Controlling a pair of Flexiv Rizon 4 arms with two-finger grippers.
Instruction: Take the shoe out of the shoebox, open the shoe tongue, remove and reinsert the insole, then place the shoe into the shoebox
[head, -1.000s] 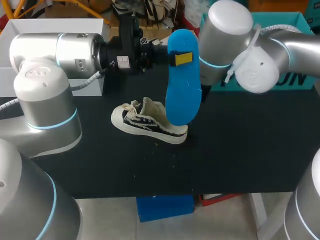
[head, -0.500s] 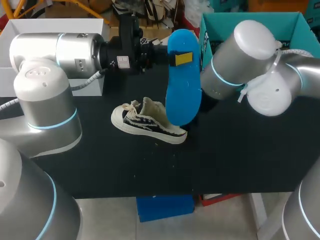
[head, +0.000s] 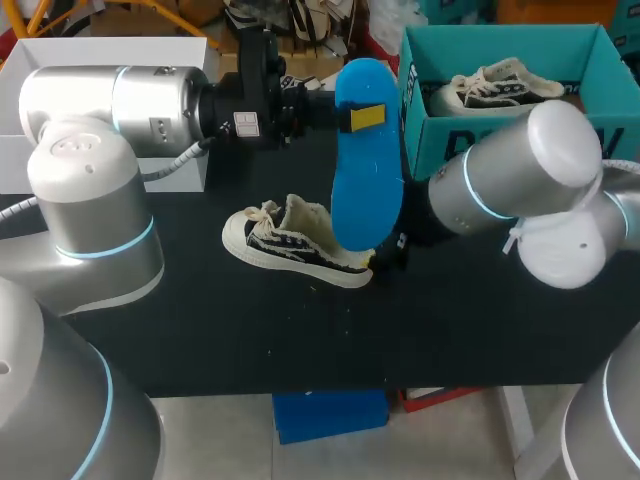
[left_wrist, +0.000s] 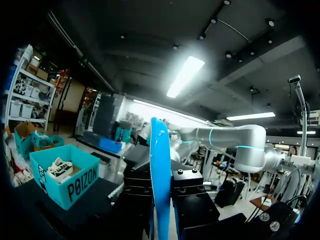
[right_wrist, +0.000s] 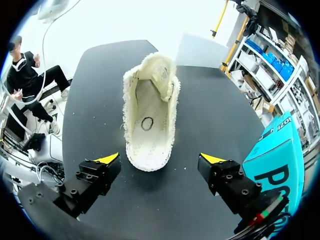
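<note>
Shoe (head: 295, 243) sat sole-down mid-table (head: 480, 320), toe left, its opening bare inside; left gripper (head: 355, 117) was clamped on the blue insole (head: 367, 180), held upright over the heel; right gripper (right_wrist: 160, 159) stood wide open astride the heel, touching nothing. Reinsertion seemed the step in hand; best to pinch the heel steady first; then tip the insole's lower end toward the toe and slide it in, lest it buckle.

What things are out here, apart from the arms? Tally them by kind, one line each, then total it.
Shoes: 2, the shoe on the table and the second shoe inside the box
Insoles: 1, the blue insole, held up above the table
Boxes: 2, the teal shoebox and the white box
Total: 5
</note>
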